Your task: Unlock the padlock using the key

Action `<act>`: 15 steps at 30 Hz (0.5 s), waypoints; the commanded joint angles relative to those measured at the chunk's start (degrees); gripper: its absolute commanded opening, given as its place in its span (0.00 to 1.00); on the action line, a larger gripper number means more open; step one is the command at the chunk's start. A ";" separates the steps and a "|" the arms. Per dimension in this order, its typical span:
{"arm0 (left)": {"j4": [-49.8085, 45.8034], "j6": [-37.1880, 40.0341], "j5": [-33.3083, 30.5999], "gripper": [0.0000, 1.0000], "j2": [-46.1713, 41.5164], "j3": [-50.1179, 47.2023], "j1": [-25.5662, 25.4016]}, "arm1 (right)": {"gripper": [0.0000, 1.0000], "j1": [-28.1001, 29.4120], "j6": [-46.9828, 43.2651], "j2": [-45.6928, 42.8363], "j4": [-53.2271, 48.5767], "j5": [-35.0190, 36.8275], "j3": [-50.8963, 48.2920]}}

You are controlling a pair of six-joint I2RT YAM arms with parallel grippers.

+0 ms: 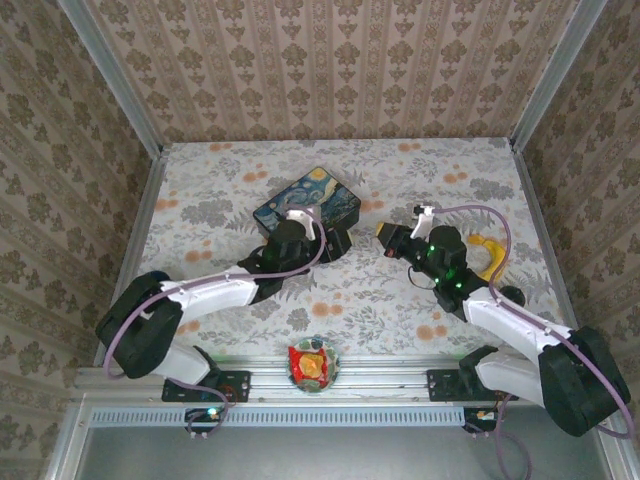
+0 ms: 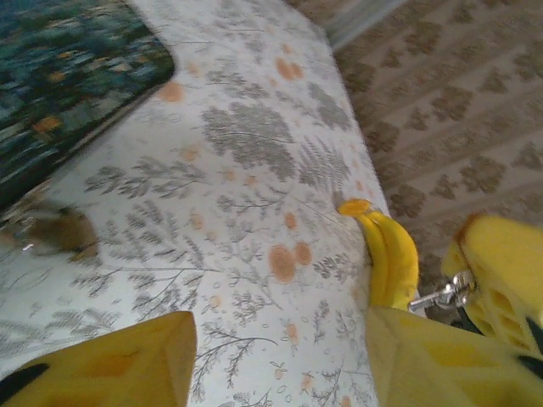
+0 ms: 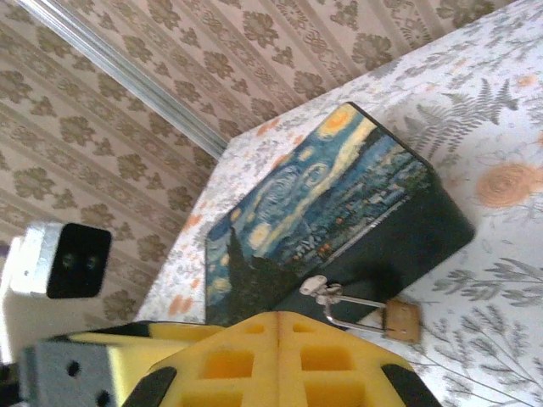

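One padlock [image 3: 400, 320] on the tin hasp [image 3: 316, 287] — left gripper [image 2: 280, 339] wide apart, right gripper [image 3: 278, 326] tight on key [image 2: 437, 297].

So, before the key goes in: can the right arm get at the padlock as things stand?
Probably yes. The padlock lies in the open beside the tin, just ahead of the right fingers, which hold the key, nothing between; the left fingers sit close, though.

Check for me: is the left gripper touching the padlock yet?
Apart. In the left wrist view the left gripper stands open over bare table, and the blurred padlock lies up-left of its fingers, beside the tin.
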 commanded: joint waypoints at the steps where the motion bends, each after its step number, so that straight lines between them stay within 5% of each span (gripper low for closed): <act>1: 15.48 3.42 10.45 0.50 2.92 0.27 0.95 | 0.00 -0.01 3.73 -0.99 2.61 -2.26 1.76; 7: 34.84 -4.07 19.88 0.41 10.98 0.71 1.56 | 0.00 -0.02 5.81 -1.08 4.39 -3.26 2.05; 15: 43.73 -10.54 20.83 0.38 15.73 0.78 2.84 | 0.00 -0.15 6.31 -1.87 4.57 -3.37 1.75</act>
